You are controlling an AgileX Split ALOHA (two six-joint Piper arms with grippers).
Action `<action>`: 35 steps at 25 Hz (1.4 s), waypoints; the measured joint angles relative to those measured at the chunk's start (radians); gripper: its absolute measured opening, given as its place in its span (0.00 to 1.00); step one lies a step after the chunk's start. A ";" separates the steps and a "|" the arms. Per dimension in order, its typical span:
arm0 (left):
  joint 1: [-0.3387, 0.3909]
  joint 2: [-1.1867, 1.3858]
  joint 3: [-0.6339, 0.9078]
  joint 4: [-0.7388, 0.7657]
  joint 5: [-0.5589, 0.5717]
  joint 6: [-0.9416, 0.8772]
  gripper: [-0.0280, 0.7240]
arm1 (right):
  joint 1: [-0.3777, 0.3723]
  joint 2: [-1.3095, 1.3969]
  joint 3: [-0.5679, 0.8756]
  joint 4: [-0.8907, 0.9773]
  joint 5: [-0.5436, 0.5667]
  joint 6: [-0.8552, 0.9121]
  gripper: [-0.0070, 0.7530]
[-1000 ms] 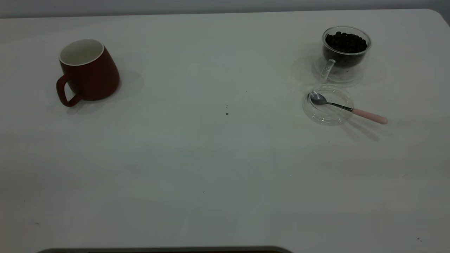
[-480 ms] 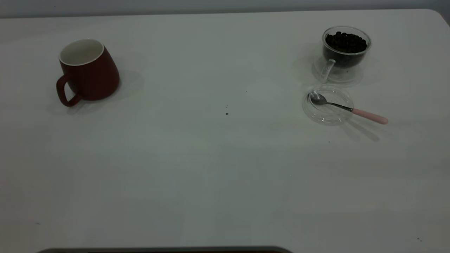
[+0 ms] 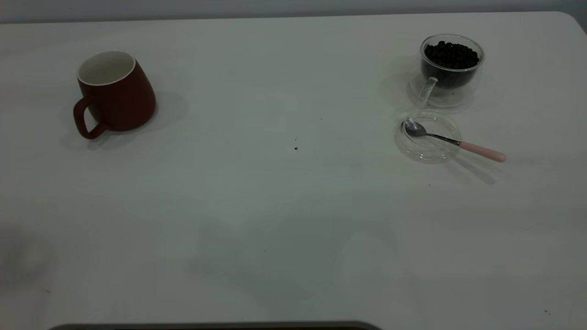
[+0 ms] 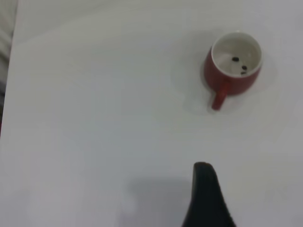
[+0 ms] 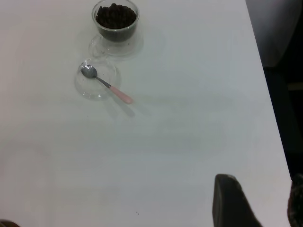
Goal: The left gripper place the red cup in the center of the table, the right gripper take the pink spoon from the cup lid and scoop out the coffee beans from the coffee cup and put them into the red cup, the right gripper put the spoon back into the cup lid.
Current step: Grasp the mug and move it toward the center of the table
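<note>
The red cup [image 3: 113,91] stands at the table's [image 3: 275,220] left side, unmoved over the last second; only shadows have shifted near the front edge. Left pincer [image 4: 207,198] hangs well short of it, right pincer [image 5: 255,198] spread; left's state cannot be told.

Neither arm is showing in the exterior view. In the left wrist view only one black pointed finger [image 4: 207,196] of the left pincer is showing, the picture's edge cutting off its base. In the right wrist view two dark fingers [image 5: 232,201] of the right pincer are poking in at the corner, both cropped. Inside the dark red ceramic mug [image 4: 233,67], a few dark specks are lying, too small to identify.
</note>
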 joint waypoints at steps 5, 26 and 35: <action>0.000 0.285 -0.120 0.004 -0.083 0.153 0.79 | 0.000 0.000 0.000 0.000 0.000 0.001 0.44; 0.000 0.936 -0.289 0.206 -0.215 0.729 0.79 | 0.000 0.000 0.000 0.000 0.000 0.001 0.44; 0.000 1.093 -0.291 0.334 -0.404 0.799 0.79 | 0.000 0.000 0.000 0.000 0.000 0.002 0.44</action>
